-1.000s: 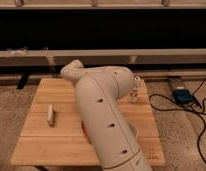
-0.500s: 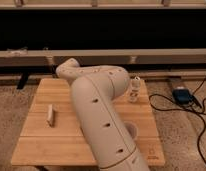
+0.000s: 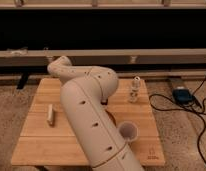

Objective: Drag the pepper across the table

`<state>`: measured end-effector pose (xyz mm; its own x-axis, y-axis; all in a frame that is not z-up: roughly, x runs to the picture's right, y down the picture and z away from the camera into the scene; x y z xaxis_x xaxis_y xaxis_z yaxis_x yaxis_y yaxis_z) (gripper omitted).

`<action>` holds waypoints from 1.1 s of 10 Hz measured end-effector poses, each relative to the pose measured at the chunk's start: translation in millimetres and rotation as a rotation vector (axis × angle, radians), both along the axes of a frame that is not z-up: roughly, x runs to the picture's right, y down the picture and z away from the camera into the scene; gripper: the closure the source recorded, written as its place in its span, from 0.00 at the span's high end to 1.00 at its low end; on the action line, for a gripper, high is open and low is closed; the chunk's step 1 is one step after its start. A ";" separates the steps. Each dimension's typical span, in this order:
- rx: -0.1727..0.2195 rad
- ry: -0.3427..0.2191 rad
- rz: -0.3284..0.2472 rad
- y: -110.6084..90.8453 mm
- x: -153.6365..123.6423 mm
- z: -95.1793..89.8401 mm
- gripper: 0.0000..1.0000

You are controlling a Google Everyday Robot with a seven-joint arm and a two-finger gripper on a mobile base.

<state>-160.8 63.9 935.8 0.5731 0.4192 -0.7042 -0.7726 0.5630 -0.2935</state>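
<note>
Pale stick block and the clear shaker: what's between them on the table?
In the camera view, the robot's arm spans that stretch between the pale stick block and clear shaker; the gripper is hidden behind it.

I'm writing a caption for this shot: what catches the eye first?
The bulky cream robot arm sweeps up over the middle of the wooden table; its end effector is hidden behind it. A pale stick-shaped block lies on the left, a small clear shaker stands at the right rear.
</note>
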 end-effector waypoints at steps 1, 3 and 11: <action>0.002 -0.015 -0.004 -3.1 -11.2 1.0 0.00; 0.019 -0.051 -0.022 -14.3 -35.3 5.5 0.00; 0.023 -0.224 0.032 -45.3 -105.8 7.6 0.42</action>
